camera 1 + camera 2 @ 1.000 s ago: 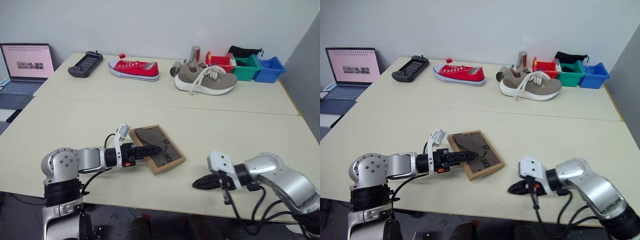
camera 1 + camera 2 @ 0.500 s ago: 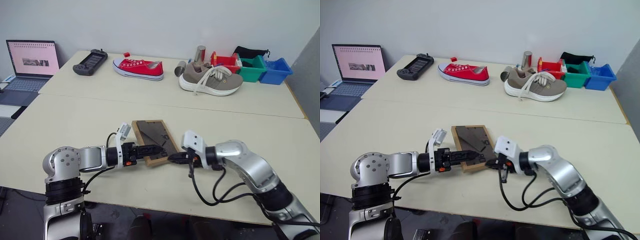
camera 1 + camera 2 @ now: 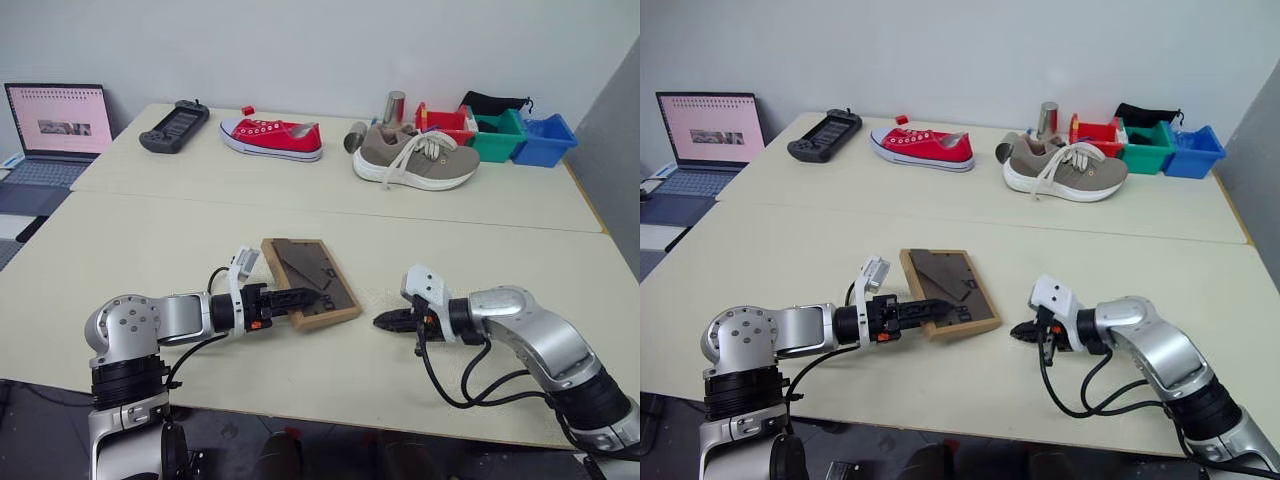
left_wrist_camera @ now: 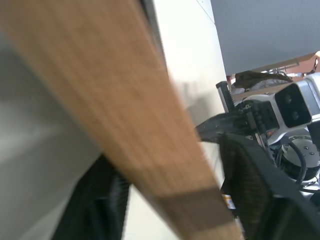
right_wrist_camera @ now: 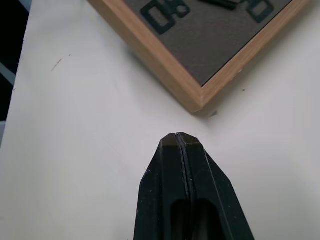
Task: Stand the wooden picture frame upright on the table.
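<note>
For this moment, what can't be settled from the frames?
- The front of the picture frame: it lies back up on the table.
- Left gripper grip, head views: the fingers straddle the frame's left edge; contact is too small to judge, and the left wrist view is blurred by the close wood.
- Laptop: cut by the picture's edge.

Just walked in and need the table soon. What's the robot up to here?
It is working on a wooden picture frame that lies back side up on the table. The left claw has its fingers around the frame's left edge. The right claw is shut and empty, moving near the frame's corner without touching it. The frame is not upright yet.
</note>
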{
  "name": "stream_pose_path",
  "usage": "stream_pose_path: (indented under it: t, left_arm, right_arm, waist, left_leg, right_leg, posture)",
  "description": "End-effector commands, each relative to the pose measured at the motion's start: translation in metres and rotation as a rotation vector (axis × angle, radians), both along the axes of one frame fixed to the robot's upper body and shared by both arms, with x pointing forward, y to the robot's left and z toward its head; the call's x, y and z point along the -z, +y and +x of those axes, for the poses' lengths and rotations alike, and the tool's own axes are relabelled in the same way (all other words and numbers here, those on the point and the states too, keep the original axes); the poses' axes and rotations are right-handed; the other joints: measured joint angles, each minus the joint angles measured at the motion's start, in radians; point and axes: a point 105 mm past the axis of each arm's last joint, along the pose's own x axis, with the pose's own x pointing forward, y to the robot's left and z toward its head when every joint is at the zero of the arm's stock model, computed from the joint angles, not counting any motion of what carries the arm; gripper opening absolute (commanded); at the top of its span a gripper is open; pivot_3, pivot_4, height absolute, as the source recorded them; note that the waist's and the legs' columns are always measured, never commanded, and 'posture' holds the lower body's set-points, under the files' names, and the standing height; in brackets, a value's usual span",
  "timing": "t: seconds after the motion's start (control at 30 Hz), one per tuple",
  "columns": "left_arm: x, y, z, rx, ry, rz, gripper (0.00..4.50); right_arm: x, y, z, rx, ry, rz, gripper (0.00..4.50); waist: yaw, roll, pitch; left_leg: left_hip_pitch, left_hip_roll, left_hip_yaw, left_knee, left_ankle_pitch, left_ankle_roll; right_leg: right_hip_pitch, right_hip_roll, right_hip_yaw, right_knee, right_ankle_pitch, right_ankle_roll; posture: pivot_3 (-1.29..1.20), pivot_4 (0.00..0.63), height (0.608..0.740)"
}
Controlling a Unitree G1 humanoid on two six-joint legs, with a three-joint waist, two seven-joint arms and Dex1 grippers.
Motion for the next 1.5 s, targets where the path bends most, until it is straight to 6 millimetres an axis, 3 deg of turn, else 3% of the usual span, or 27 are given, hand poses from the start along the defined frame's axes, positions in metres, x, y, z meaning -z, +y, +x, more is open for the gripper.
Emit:
stream_pose_path:
  t: [0.03, 0.13, 0.4, 0.53, 0.6, 0.77, 1.2, 1.4, 1.5]
  left_arm:
    - [-0.012, -0.003, 0.0, 0.02, -0.044, -0.034, 1.81]
    - [-0.015, -0.004, -0.001, 0.031, -0.055, -0.043, 1.31]
    - [-0.024, -0.007, 0.0, 0.045, -0.118, -0.036, 1.31]
    - [-0.05, -0.008, 0.007, 0.08, -0.248, -0.042, 1.31]
    - [-0.062, -0.009, 0.011, 0.089, -0.31, -0.049, 1.31]
    - [-0.073, -0.012, 0.022, 0.117, -0.451, 0.012, 1.31]
    - [-0.079, -0.013, 0.031, 0.163, -0.54, 0.037, 1.31]
    - [-0.078, -0.015, 0.029, 0.18, -0.542, 0.031, 1.31]
    - [-0.077, -0.015, 0.03, 0.179, -0.539, 0.03, 1.31]
  right_arm:
    - [-0.017, -0.002, 0.009, 0.024, -0.071, 0.027, 0.0]
    - [-0.021, -0.006, 0.015, 0.044, -0.079, 0.035, 0.0]
    - [-0.041, -0.018, 0.034, 0.085, -0.104, 0.065, 0.0]
    - [-0.082, -0.017, 0.045, 0.086, -0.092, 0.2, 0.0]
    - [-0.104, -0.008, 0.041, 0.037, -0.035, 0.303, 0.35]
    - [-0.136, 0.012, 0.036, -0.063, -0.001, 0.379, 1.45]
    - [-0.145, 0.047, 0.052, -0.128, -0.066, 0.377, 4.43]
    - [-0.146, 0.062, 0.058, -0.144, -0.095, 0.374, 4.48]
    - [-0.147, 0.072, 0.047, -0.223, -0.089, 0.379, 4.48]
  waist:
    - [0.0, 0.0, 0.0]
    - [-0.001, 0.0, 0.0]
    - [0.0, 0.0, 0.0]
    - [-0.001, 0.0, 0.001]
    - [0.0, 0.0, 0.001]
    - [-0.001, 0.0, 0.001]
    - [-0.002, 0.001, 0.001]
    - [-0.001, 0.001, 0.001]
    - [-0.001, 0.001, 0.001]
  left_leg:
    - [0.0, 0.0, 0.0, 0.0, 0.0, 0.0]
    - [0.0, 0.0, 0.0, 0.0, 0.0, 0.0]
    - [0.0, 0.0, 0.0, 0.0, 0.0, 0.0]
    - [0.0, 0.0, 0.0, 0.0, 0.0, 0.0]
    - [0.0, 0.0, 0.0, 0.0, 0.0, 0.0]
    - [0.0, 0.0, 0.001, -0.001, 0.0, 0.0]
    - [-0.001, 0.001, 0.002, -0.001, 0.0, 0.0]
    - [-0.001, 0.001, 0.002, -0.001, 0.0, 0.0]
    - [-0.001, 0.001, 0.002, -0.001, 0.0, 0.0]
  right_leg:
    - [0.0, 0.0, 0.0, 0.0, 0.0, 0.0]
    - [0.0, 0.0, 0.0, 0.0, 0.0, 0.0]
    - [0.0, 0.0, 0.0, 0.0, 0.0, 0.0]
    - [0.0, 0.0, 0.0, 0.0, 0.0, 0.0]
    - [-0.001, 0.0, 0.0, 0.0, 0.0, 0.0]
    - [0.0, 0.0, 0.0, 0.0, 0.0, 0.0]
    - [-0.003, 0.0, 0.0, 0.0, 0.0, 0.0]
    - [-0.003, 0.0, 0.0, 0.001, 0.0, 0.0]
    - [-0.003, 0.0, 0.0, 0.001, 0.0, 0.0]
  posture:
    - [0.0, 0.15, 0.74]
    - [0.0, 0.15, 0.74]
    - [0.0, 0.15, 0.74]
    - [0.0, 0.15, 0.74]
    - [0.0, 0.15, 0.74]
    - [0.0, 0.15, 0.74]
    - [0.0, 0.15, 0.74]
    - [0.0, 0.15, 0.74]
    - [0.0, 0.15, 0.74]
